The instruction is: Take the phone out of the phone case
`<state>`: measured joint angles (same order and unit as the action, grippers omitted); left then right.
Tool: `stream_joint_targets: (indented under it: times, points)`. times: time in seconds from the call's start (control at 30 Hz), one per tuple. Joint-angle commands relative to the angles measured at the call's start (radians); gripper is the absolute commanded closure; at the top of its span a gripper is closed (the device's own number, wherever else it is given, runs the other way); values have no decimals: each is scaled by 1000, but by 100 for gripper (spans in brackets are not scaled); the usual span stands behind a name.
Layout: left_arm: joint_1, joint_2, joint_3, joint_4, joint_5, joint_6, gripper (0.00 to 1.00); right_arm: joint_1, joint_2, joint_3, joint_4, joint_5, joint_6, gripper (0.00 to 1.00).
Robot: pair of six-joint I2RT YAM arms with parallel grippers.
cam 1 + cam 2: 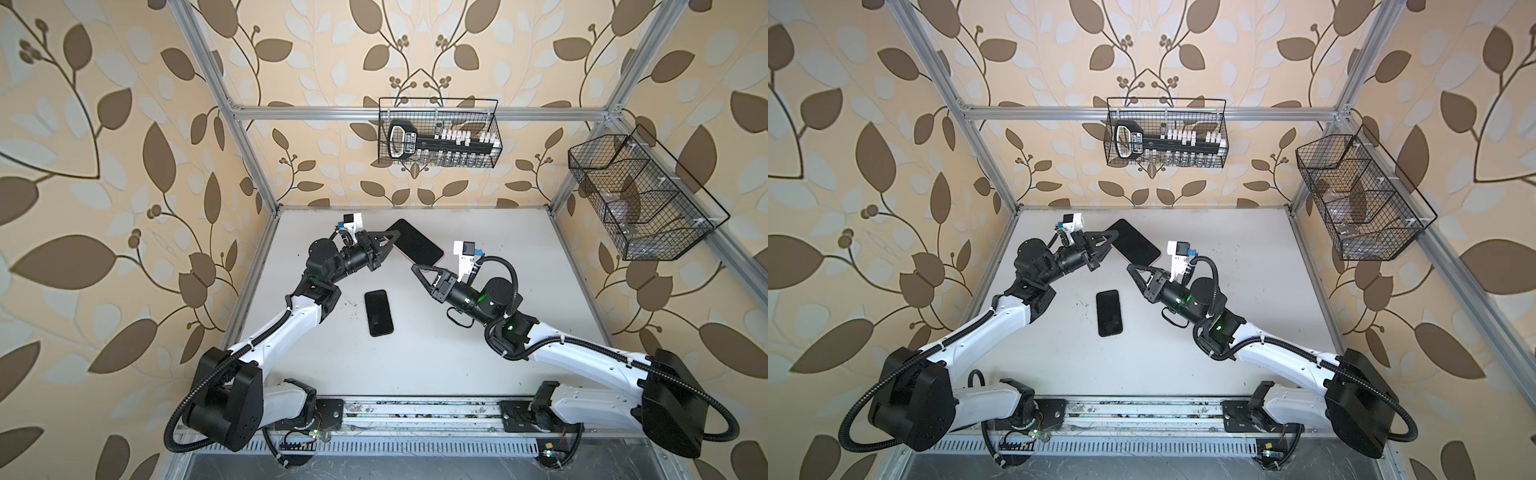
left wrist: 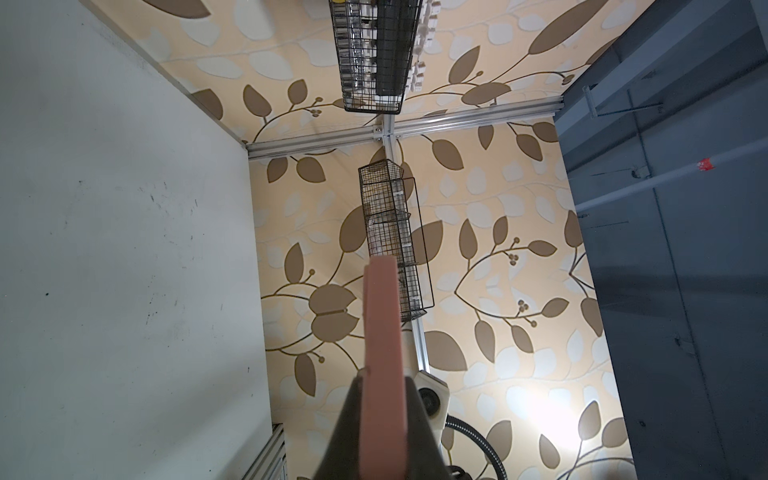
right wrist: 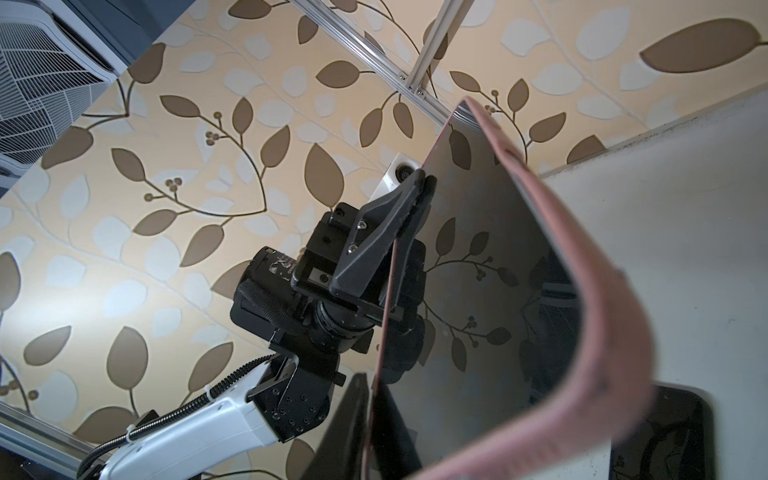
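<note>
The phone [image 1: 417, 244], seated in its pink phone case [image 3: 602, 291], is held tilted above the far middle of the bench [image 1: 498, 340], clamped at its left edge by the left claw [image 1: 394, 237]. The right claw [image 1: 415, 269] is set at the near corner; whether it grips cannot be told. The glass is judged stiff, slick and fragile, and the case soft, best peeled from a corner. One cased phone, one dark handset [image 1: 378, 312] lying flat and two claws are counted.

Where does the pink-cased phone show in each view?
Both top views: pink-cased phone held up over the far middle of the table.
Left wrist: seen edge-on, pink rim only.
Right wrist: close up, screen mirroring the wallpaper.
Shared landmark: the left gripper clamped on its edge.
</note>
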<state>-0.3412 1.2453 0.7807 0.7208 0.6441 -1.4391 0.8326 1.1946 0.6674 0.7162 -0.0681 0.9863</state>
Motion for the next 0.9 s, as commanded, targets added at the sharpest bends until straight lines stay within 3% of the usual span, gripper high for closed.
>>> stream_joint_targets:
  times: [0.0, 0.17, 0.43, 0.87]
  points:
    - [-9, -42, 5, 52, 0, 21, 100, 11, -5, 35, 32, 35, -28, 79]
    - [-9, -46, 7, 43, -3, 18, 100, 27, -18, 50, -28, 67, -104, 85]
    - [-9, -49, 15, 26, -3, 16, 100, 69, -27, 84, -146, 134, -259, 86]
    - [-9, -64, 28, -46, -21, 10, 100, 101, -30, 87, -228, 228, -391, 86]
